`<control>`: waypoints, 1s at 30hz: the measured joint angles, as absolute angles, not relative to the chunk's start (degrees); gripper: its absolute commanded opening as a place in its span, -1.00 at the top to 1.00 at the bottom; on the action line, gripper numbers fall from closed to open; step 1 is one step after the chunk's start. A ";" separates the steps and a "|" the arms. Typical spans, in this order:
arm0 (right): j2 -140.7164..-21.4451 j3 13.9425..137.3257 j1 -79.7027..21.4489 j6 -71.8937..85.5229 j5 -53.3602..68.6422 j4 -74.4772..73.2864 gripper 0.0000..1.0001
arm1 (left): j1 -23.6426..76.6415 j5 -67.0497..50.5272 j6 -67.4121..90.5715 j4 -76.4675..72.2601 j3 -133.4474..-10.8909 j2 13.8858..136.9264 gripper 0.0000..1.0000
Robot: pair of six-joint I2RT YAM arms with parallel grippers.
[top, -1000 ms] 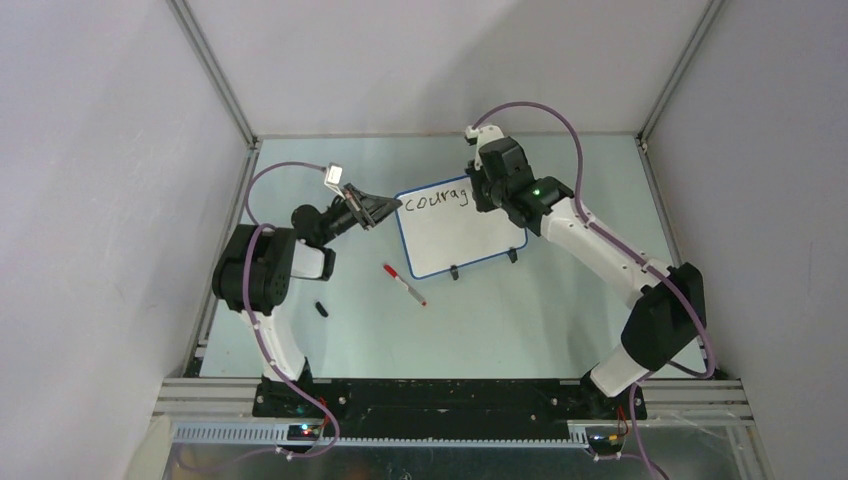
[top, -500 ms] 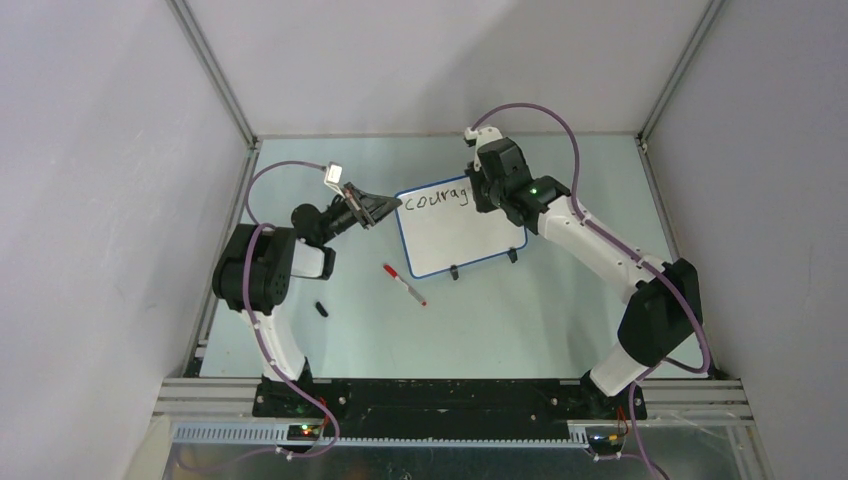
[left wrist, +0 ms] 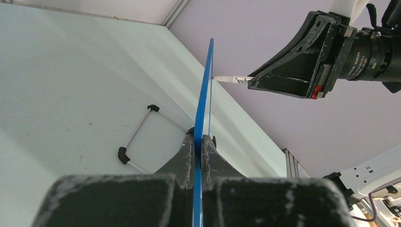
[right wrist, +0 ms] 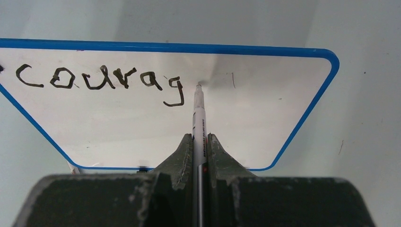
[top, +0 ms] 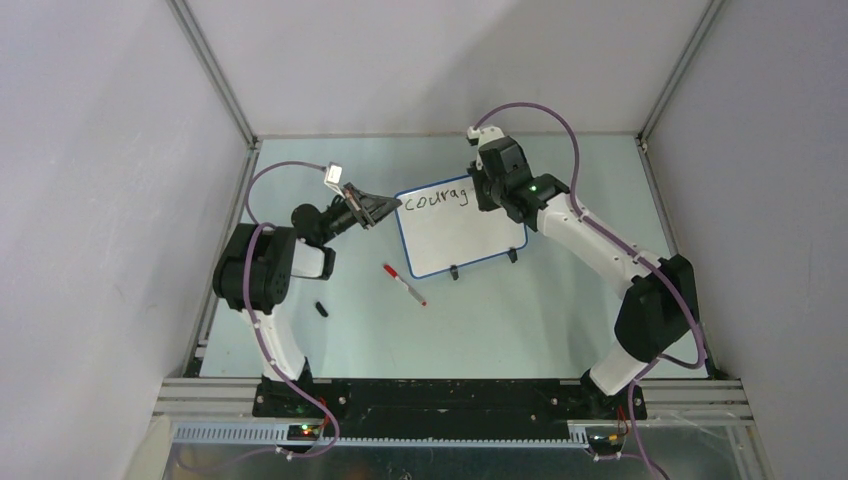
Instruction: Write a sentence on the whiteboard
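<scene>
A small blue-rimmed whiteboard [top: 462, 238] stands propped on its two black feet near the middle of the pale counter [top: 520, 310], between the two arms, as a robot works through a handwritten sentence [right wrist: 101, 81] that now reads "courag" along the board's top line. The left hand [left wrist: 202, 142] is closed on the board's left rim, its fingers pinching the thin blue edge from both sides. The right hand [right wrist: 198, 139] is clamped around a slim white marker [right wrist: 198, 116], whose tip sits at the white face just right of the "g"; whether it presses or hovers a hair off cannot be told. The board looks light, thin and stiff, with a glossy face. By that look, it would slide or tip on its small feet under pen pressure, so the rim is the sensible place to steady it, clear of the writing area. The smooth edge may slip in a loose pinch. The marker seems equally light and slick, best held mid-barrel and pressed gently. A second pen with a red cap [top: 404, 284] and a small black cap [top: 321, 309] lie loose on the counter in front of the board.
</scene>
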State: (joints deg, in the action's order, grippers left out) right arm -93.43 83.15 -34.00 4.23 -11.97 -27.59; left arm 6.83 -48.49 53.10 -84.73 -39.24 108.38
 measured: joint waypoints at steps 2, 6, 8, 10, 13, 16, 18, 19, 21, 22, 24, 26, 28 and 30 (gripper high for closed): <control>-93.69 83.24 -34.00 4.23 -11.94 -27.62 1.00 | 6.81 -48.51 53.10 -84.73 -39.24 108.38 1.00; -94.41 83.94 -34.00 4.23 -11.92 -27.66 1.00 | 6.79 -48.53 53.10 -84.73 -39.24 108.38 1.00; -94.52 84.14 -34.00 4.23 -11.92 -27.68 1.00 | 6.79 -48.62 53.10 -84.73 -39.24 108.38 1.00; -94.52 84.25 -34.00 4.23 -11.92 -27.70 1.00 | 6.76 -48.64 53.10 -84.73 -39.24 108.38 1.00; -94.61 84.53 -34.00 4.23 -11.94 -27.75 1.00 | 6.76 -48.66 53.10 -84.73 -39.24 108.38 1.00; -95.07 85.21 -34.00 4.23 -11.97 -27.79 1.00 | 6.76 -48.66 53.10 -84.73 -39.24 108.38 1.00; -95.33 85.43 -34.00 4.23 -11.99 -27.92 1.00 | 6.76 -48.64 53.10 -84.71 -39.24 108.38 1.00; -95.42 85.60 -34.00 4.23 -12.10 -28.03 1.00 | 6.74 -48.64 53.10 -84.71 -39.24 108.38 1.00; -95.66 85.95 -34.00 4.23 -12.21 -28.27 1.00 | 6.72 -48.64 53.10 -84.71 -39.24 108.38 1.00; -95.77 86.06 -34.00 4.23 -12.25 -28.34 1.00 | 6.72 -48.64 53.10 -84.68 -39.24 108.38 1.00; -96.01 86.30 -34.00 4.23 -12.40 -28.45 1.00 | 6.72 -48.62 53.10 -84.66 -39.24 108.38 1.00; -96.09 86.46 -34.00 4.25 -12.58 -28.53 1.00 | 6.72 -48.62 53.10 -84.66 -39.24 108.38 1.00; -96.12 86.50 -33.95 4.25 -12.84 -28.64 1.00 | 6.72 -48.64 53.10 -84.66 -39.24 108.38 1.00; -96.12 86.50 -33.89 4.27 -13.04 -28.73 1.00 | 6.72 -48.62 53.10 -84.66 -39.24 108.38 1.00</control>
